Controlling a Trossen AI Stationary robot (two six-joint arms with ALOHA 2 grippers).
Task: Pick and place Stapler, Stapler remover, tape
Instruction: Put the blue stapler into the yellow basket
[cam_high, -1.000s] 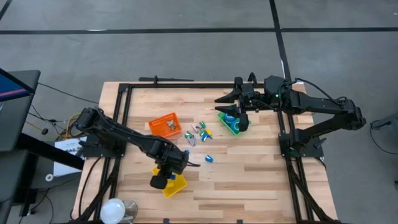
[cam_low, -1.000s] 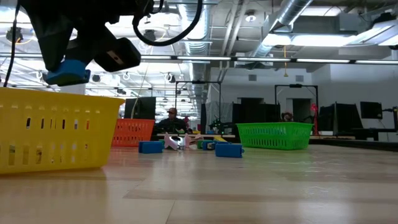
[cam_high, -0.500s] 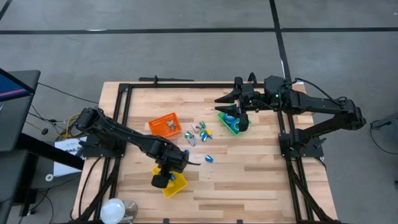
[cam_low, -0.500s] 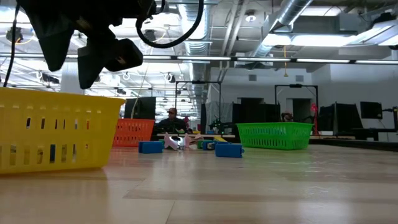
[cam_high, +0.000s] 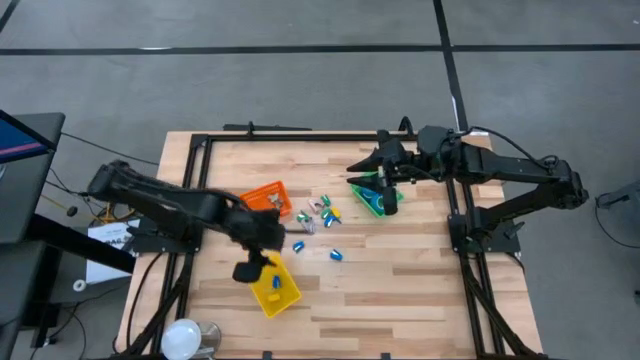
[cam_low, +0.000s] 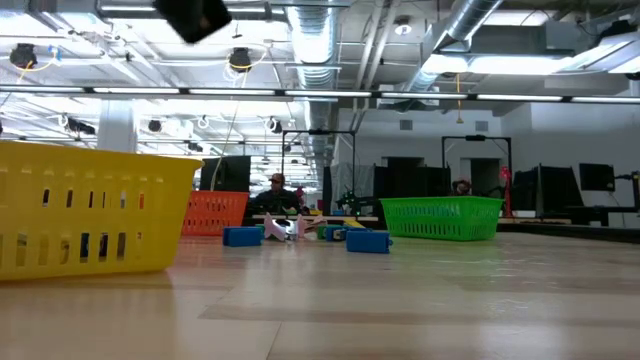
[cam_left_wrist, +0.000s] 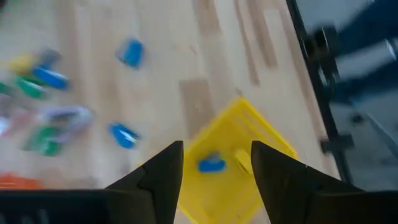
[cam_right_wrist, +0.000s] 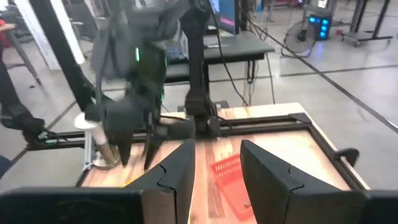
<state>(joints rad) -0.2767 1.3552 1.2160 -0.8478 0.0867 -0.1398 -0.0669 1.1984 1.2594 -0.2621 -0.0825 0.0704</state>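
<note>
Pale wooden table (cam_high: 400, 270) in a workshop – left tool (cam_left_wrist: 214, 163) apart above yellow bin (cam_high: 274, 290), right tool (cam_right_wrist: 216, 163) apart, empty.

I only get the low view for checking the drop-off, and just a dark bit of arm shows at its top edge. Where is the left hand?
Observer: The left hand hangs beside the yellow plastic slotted basket, at its corner towards the left arm's base.
Operator: Is it carrying anything?
Observer: No. In the left wrist view its fingers stand apart with nothing between them.
Operator: What is inside the basket?
Observer: A small blue piece lies on the basket floor; I cannot tell what it is.
</note>
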